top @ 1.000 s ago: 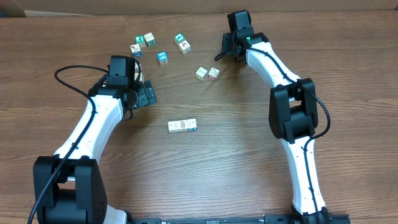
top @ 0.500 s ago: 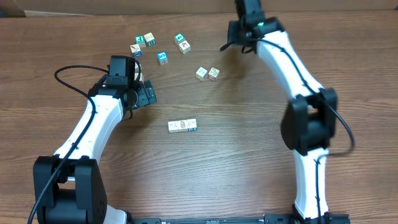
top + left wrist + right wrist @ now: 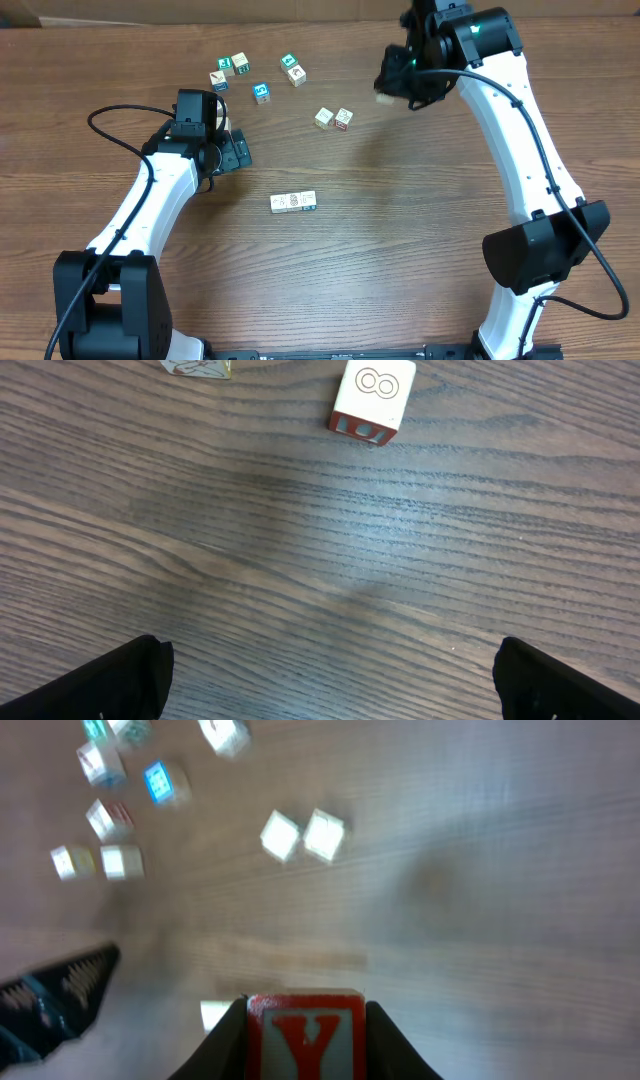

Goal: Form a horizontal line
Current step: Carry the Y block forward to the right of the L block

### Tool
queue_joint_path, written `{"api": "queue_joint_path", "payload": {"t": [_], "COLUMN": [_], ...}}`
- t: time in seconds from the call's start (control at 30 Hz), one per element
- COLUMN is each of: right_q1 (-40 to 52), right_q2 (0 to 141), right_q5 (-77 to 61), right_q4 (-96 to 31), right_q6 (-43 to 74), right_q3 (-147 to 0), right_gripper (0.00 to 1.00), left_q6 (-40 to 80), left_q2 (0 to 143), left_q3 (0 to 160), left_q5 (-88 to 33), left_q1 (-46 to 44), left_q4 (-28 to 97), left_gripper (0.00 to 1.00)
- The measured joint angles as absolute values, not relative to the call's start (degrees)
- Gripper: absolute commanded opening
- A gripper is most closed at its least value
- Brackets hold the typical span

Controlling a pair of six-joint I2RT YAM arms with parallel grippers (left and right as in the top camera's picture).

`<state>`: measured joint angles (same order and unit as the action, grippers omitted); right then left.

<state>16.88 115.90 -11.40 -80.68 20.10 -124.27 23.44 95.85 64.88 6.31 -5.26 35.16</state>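
Progress looked well along to me: the horizontal line (image 3: 294, 202) lay near the middle of the table (image 3: 400, 250), a short straight row of what seemed to be three small white letter cubes, touching side to side and running parallel to the table's near edge. The piece to lengthen it was not yet down. My right gripper (image 3: 386, 93) was clenched on the Y cube (image 3: 305, 1032), white with a red letter face, lifted clear of the wood toward the far right corner and well apart from the row. My left gripper (image 3: 241, 152) hung released, empty, between the row and the left edge. Left to do, I judged: carry the Y cube over and set it against one end. The loose cubes (image 3: 261, 92) lay scattered near the far edge.
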Motion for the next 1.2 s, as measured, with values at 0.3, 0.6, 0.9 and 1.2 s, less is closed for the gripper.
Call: {"api": "queue_joint_path", "payload": {"t": [0.3,0.6,0.9,1.2], "right_q1": [25.0,35.2,37.9,37.8], "right_q2": [115.9,115.9,115.9,115.9], "right_q5": [-8.5,-0.2,4.1,5.5], "right_q4": [-84.8,-76.4,-65.3,-54.6], "right_q6": [26.5,36.1,40.6,41.5], "right_q3": [-119.0,-105.7,-95.6,-87.5], "right_gripper": [0.15,0.16,0.16,0.20], "left_q6": [23.4,23.4,23.4,23.4], "left_q2": [95.9,95.9,95.9,95.9], "left_q3": [64.9,64.9,64.9,64.9], "left_q5": [6.3,6.3,6.3,6.3], "left_q1": [-5.3,-5.3,-5.3,-5.3], "left_q4": [35.2,35.2,35.2,35.2], "left_gripper": [1.00,1.00,1.00,1.00]}}
